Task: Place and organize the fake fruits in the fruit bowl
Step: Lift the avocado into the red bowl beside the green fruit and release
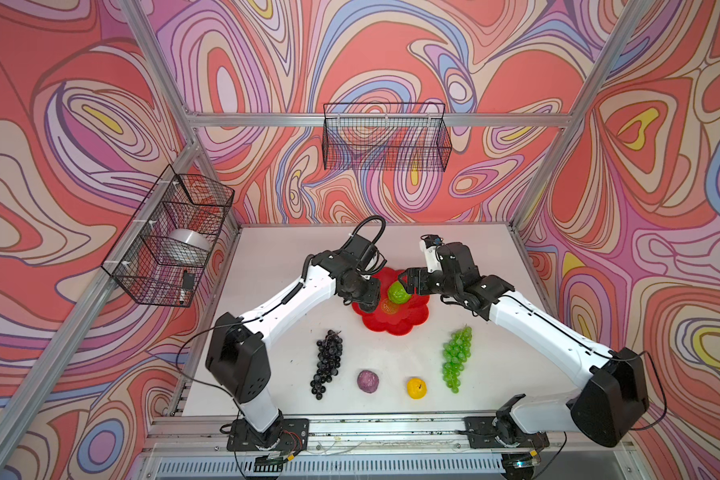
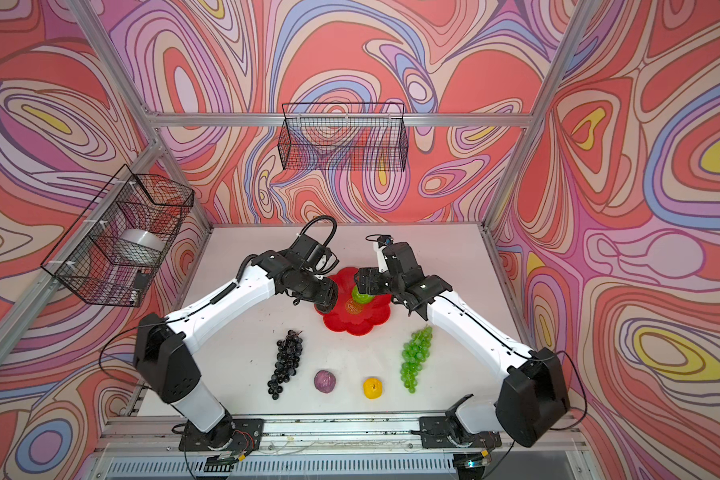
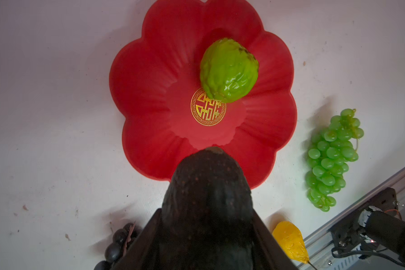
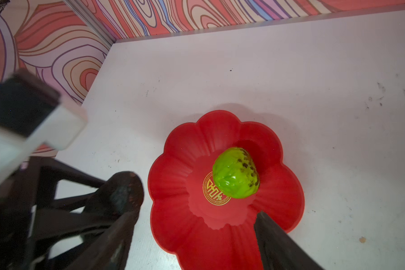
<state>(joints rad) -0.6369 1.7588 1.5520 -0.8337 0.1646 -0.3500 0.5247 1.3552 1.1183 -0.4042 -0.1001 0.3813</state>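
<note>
The red scalloped fruit bowl [image 1: 391, 326] sits mid-table, and the lime-green lumpy fruit [image 1: 398, 293] lies in it beside the gold emblem [image 3: 208, 107]. My left gripper [image 1: 364, 301] is shut on the blackish avocado [image 3: 206, 191] just above the bowl's left rim. My right gripper [image 1: 408, 284] hangs open over the bowl's far right side, with nothing between its fingers [image 4: 274, 233]. In front of the bowl lie the dark purple grape bunch [image 1: 327, 361], the small purple ball [image 1: 368, 381], the yellow-orange fruit [image 1: 416, 387] and the green grape bunch [image 1: 456, 357].
A black wire basket [image 1: 385, 137] hangs on the back wall. Another wire basket [image 1: 142, 266] on the left wall holds a silver metal bowl [image 1: 190, 243]. Aluminium frame posts edge the table, and both arm bases stand on the front rail [image 1: 391, 428].
</note>
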